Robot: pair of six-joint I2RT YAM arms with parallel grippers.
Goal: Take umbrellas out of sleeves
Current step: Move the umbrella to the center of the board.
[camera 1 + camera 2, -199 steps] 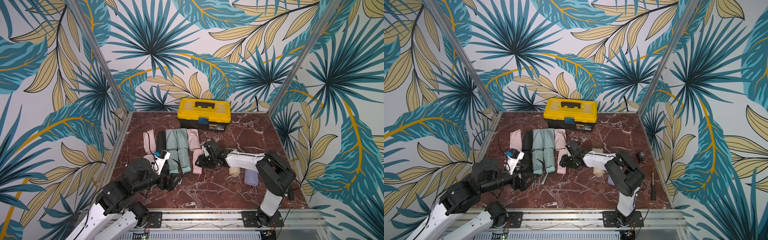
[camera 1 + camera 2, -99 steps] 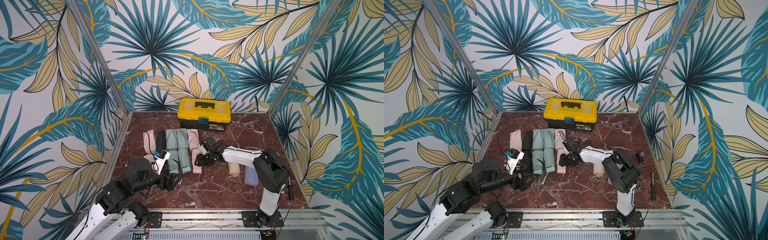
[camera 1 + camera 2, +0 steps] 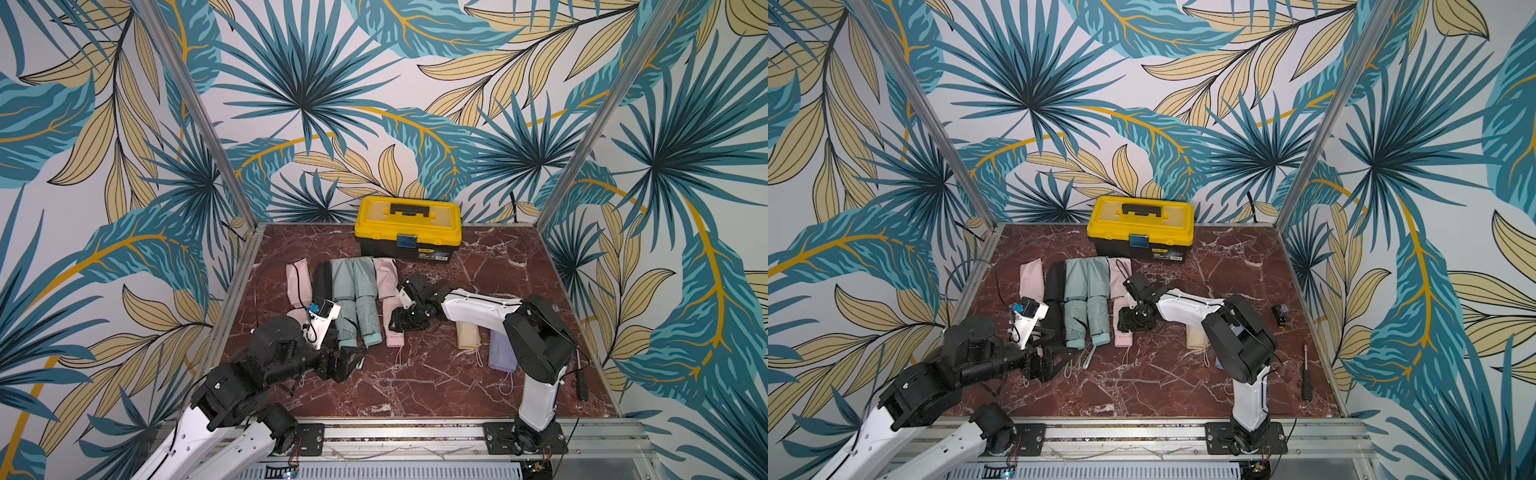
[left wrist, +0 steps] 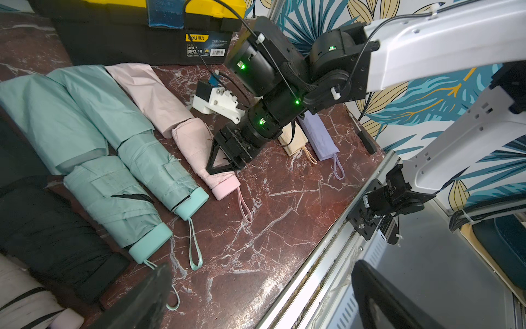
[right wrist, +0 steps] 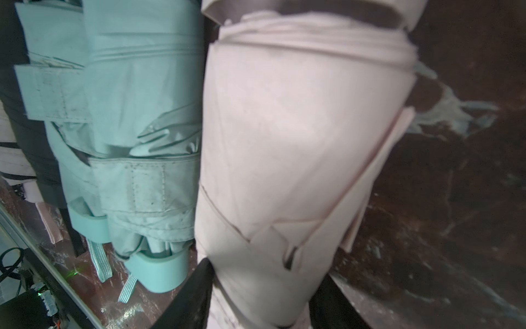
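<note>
The right gripper (image 4: pixel 224 167) was clamped across the folded canopy of the pink umbrella (image 4: pixel 190 136). The umbrella lay in front of the toolbox (image 3: pixel 409 232), handle pointing away from the box. Its other end sat at, or perhaps just inside, the mouth of the pink sleeve (image 4: pixel 148 94); the wrist view did not settle which. The left gripper (image 3: pixel 353 360) hung wide open and empty, farther from the toolbox than the row of handles, touching nothing. The main risk was that nothing pinned the sleeve. If any canopy was caught in its mouth, a pull away from the toolbox would likely drag the limp pouch along rather than free the umbrella. The hold was also on soft pleated cloth, not the hard handle, so the jaws could slide or bunch the fabric. The mint umbrella (image 4: pixel 159 171) lay against the pink one, as far from the toolbox, and any sideways drift in the pull could shove it askew. The beige umbrella (image 3: pixel 468 336) and lilac umbrella (image 3: pixel 500 353), apparently sleeved, lay under the right arm, farther from the toolbox, where a low forearm might sweep them.
</note>
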